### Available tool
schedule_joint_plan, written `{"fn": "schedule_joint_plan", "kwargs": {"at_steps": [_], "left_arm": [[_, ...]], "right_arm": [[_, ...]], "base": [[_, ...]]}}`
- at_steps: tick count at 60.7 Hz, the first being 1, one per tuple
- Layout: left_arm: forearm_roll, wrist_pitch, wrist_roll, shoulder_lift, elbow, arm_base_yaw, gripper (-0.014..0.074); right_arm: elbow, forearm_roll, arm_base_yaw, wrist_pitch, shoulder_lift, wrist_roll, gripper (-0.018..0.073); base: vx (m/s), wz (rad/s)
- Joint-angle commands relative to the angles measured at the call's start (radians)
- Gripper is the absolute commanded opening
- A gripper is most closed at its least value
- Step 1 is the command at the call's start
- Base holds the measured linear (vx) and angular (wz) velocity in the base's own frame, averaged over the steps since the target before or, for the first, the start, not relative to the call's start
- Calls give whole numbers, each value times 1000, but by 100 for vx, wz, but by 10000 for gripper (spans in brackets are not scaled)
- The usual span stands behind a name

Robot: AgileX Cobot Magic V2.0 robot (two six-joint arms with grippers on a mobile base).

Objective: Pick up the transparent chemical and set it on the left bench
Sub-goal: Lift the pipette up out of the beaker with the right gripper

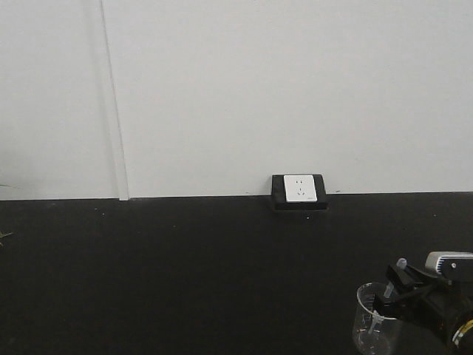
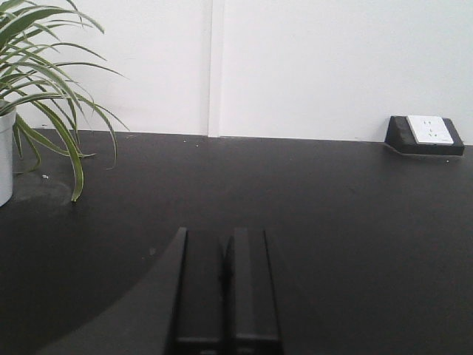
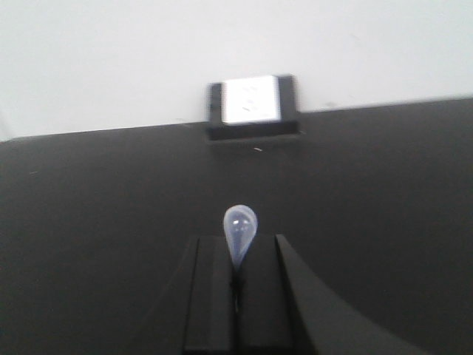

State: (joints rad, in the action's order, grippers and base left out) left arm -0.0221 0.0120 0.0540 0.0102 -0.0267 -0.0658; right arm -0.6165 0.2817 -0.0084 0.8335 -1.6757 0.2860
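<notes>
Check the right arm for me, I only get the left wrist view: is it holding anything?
Observer: Yes. The right wrist view shows the right gripper with its jaws shut on a slim whitish-translucent plastic dropper pipette, whose bulb end sticks out beyond them.
Operator: Anything under it?
Observer: The front view shows a small clear beaker standing on the black bench top, directly below the gripper. The pipette's stem appears to reach down into the beaker.
</notes>
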Motion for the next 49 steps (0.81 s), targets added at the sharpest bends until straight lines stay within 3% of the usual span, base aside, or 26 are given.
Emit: {"fn": "schedule_joint_plan", "kwargs": {"at_steps": [1,8,19,34,42,49], "left_arm": [[-1,-78,-8,19,-16,-2,-3],[-1,-78,-8,19,-16,-2,-3],[-1,-78,-8,19,-16,-2,-3],[-1,-78,-8,19,-16,-2,-3],[-1,-78,-8,19,-16,-2,-3],[-1,-78,-8,19,-16,-2,-3]], "right_arm": [[-20,153,-4,-2,147,56,-4],[-20,376,-4,-83,307,222,-4],[-20,783,-4,-256,567,574,-3],[-20,1202,-4,-276,813,965,-3],[-10,1346,-4,-272,890,1113,-3],[91,1315,-4,-244,970,1133,-3]], "base": [[0,0],[0,0],[0,0],[0,0],[0,0],[0,0]]}}
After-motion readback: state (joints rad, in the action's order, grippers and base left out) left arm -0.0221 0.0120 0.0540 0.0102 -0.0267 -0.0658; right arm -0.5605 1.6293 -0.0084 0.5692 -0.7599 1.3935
